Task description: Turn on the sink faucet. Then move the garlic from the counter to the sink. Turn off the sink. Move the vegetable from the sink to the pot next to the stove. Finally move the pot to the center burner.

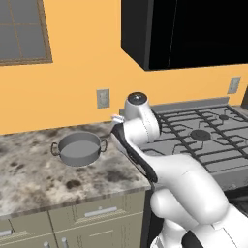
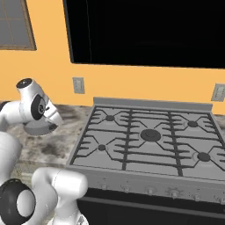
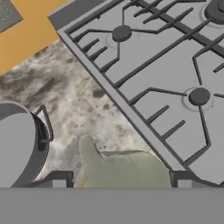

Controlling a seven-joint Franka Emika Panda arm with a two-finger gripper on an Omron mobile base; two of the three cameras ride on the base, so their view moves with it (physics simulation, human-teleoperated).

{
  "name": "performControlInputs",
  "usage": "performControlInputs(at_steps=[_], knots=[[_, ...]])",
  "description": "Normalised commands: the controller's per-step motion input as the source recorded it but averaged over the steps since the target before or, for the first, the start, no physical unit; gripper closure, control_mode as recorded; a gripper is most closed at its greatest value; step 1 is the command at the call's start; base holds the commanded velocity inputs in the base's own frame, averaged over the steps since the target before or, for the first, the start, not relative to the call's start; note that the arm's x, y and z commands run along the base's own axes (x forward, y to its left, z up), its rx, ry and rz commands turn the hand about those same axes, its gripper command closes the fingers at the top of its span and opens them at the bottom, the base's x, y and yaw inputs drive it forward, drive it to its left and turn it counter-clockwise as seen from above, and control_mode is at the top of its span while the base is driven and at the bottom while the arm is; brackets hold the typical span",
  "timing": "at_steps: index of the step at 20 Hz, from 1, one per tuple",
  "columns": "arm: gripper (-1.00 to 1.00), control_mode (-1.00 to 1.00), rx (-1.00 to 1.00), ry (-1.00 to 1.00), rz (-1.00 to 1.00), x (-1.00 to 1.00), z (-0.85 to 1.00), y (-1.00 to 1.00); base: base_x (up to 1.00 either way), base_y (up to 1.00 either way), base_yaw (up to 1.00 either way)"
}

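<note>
1 pot (image 1: 79, 148), 1 garlic (image 3: 122, 168), 1 stove (image 2: 149, 136), 2 wall outlets (image 1: 102, 98)

your arm (image 1: 184, 189) was glossy white, with rounded segments, dark joints, and a black strip along 1 link.

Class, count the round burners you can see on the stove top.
5 on the stove: back left, back right, centre, front left, front right. None looks hidden.
</note>
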Motion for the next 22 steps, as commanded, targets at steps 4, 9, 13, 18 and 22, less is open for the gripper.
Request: performControlInputs(at_steps=[4,9,13,18,22], knots=[[1.0,-1.0,-0.08,0.01,0.01,0.61,-0.02,0.88,0.0,0.0,0.0],[1.0,-1.0,-0.07,0.0,0.0,0.56,-0.11,0.74,0.0,0.0,0.0],[1.0,-1.0,-0.04,0.0,0.02,0.14,-0.18,0.26,0.0,0.0,0.0],[1.0,-1.0,0.0,0.0,0.03,0.0,-0.11,0.13,0.0,0.0,0.0],[1.0,-1.0,0.0,0.0,0.02,0.05,-0.32,0.19,0.0,0.0,0.0]])
